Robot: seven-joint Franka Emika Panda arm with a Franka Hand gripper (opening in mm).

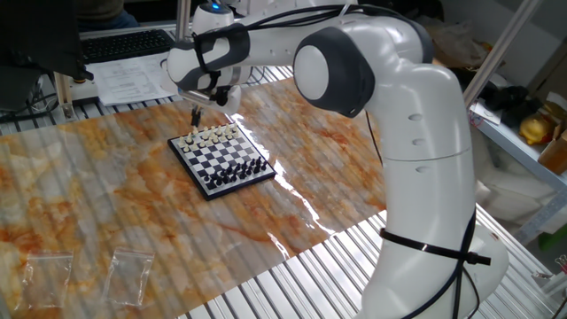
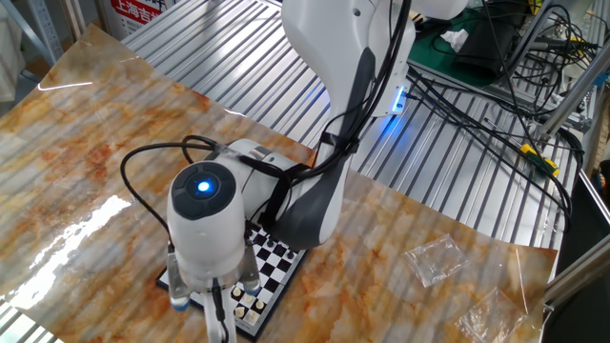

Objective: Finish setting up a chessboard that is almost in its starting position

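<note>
The chessboard (image 1: 222,159) lies on the marbled sheet, with cream pieces (image 1: 213,136) along its far edge and black pieces (image 1: 237,170) along its near edge. My gripper (image 1: 196,116) hangs point-down just above the far left corner of the board, beside the cream row. Its dark fingers read as one narrow stem, pressed together. Anything held between them is too small to see. In the other fixed view the wrist (image 2: 207,225) covers most of the chessboard (image 2: 272,263), and the gripper (image 2: 225,320) runs off the bottom edge.
Two clear plastic bags (image 1: 128,275) (image 1: 42,271) lie near the front left of the sheet. A keyboard (image 1: 124,42) and papers (image 1: 133,81) sit behind the board. The arm's white body (image 1: 416,168) rises on the right, over the slatted metal table (image 1: 301,283).
</note>
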